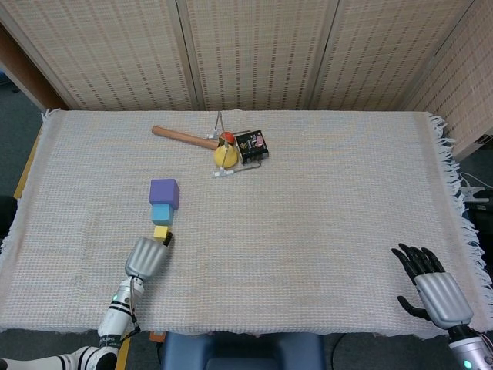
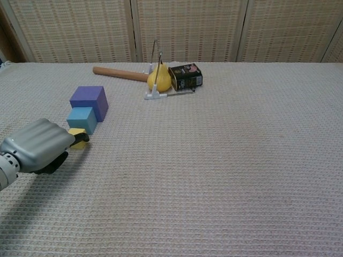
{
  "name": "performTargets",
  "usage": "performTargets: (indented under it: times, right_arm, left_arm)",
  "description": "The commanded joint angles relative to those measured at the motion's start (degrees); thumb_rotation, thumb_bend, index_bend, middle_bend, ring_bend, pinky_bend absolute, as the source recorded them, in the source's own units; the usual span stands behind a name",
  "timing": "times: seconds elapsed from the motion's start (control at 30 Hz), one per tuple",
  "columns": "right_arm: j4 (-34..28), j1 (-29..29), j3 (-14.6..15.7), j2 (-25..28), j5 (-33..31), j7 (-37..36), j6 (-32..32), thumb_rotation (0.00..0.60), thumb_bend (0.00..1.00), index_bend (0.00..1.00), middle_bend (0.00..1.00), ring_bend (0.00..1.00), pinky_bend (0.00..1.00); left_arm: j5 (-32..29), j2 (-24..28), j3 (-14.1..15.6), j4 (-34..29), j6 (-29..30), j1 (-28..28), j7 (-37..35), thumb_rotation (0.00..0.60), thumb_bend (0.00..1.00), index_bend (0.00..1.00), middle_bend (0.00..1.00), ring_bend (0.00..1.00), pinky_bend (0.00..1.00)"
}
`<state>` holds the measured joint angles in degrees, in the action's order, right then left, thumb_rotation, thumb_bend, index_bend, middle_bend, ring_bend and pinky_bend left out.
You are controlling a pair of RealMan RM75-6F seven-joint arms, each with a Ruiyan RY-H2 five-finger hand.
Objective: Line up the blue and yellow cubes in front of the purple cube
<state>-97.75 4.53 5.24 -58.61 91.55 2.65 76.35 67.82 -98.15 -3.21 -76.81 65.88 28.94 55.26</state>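
The purple cube (image 1: 164,192) (image 2: 89,101) sits left of the table's middle. The blue cube (image 1: 162,213) (image 2: 82,119) lies directly in front of it, touching it. In front of that is the small yellow cube (image 1: 161,232) (image 2: 79,137), down on the cloth, in line with the other two. My left hand (image 1: 146,257) (image 2: 38,145) reaches in from the near edge and touches the yellow cube, with a dark fingertip (image 2: 85,137) against its right side; the hand hides part of the cube. My right hand (image 1: 431,289) rests at the front right with fingers spread and nothing in it.
At the back middle lie a wooden-handled tool (image 1: 181,136), a yellow fruit (image 1: 225,156) on a small wire stand, and a black can (image 1: 251,146). The woven cloth (image 1: 323,231) covers the table, its fringe at the right edge.
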Motion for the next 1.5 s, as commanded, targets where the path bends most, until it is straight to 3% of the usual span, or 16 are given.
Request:
performTargets:
  times: [0.03,0.3,0.6,0.77,1.5]
  right_arm:
    - [0.0,0.02,0.02,-0.02,-0.01,0.03,-0.07,0.6,0.05,0.0,0.0,0.0,0.0]
    - [-0.01,0.01,-0.07,-0.04,-0.2,0.09,-0.06,0.599,0.05,0.0,0.0,0.0,0.0]
    - [-0.06,0.04,0.0,-0.03,-0.1,0.1,-0.14,0.6,0.05,0.0,0.0,0.0,0.0]
    - [-0.06,-0.08,0.01,0.07,0.01,-0.07,0.16,0.6,0.05,0.0,0.0,0.0,0.0]
    - [-0.22,-0.18,0.06,0.01,0.1,0.19,0.27,0.6,0.05,0.0,0.0,0.0,0.0]
  left_arm:
    - [-0.36,-0.08,-0.23,0.34,-0.01,0.13,-0.03,0.6,0.69,0.18,1.0,1.0,1.0]
    - [0.17,0.17,0.28,-0.05,0.39,0.22,-1.25,0.6,0.69,0.18,1.0,1.0,1.0]
    - [6.42,1.8,3.15,-4.04,4.21,-1.15,-4.83,0.6,0.68,0.18,1.0,1.0,1.0]
    - [6.91,3.53,4.14,-4.82,5.5,-2.71,-5.53,0.6,0.68,0.21,1.0,1.0,1.0]
    - [3.36,2.83,2.12,0.09,2.35,-2.84,-6.98,0.6,0.67,0.22,1.0,1.0,1.0]
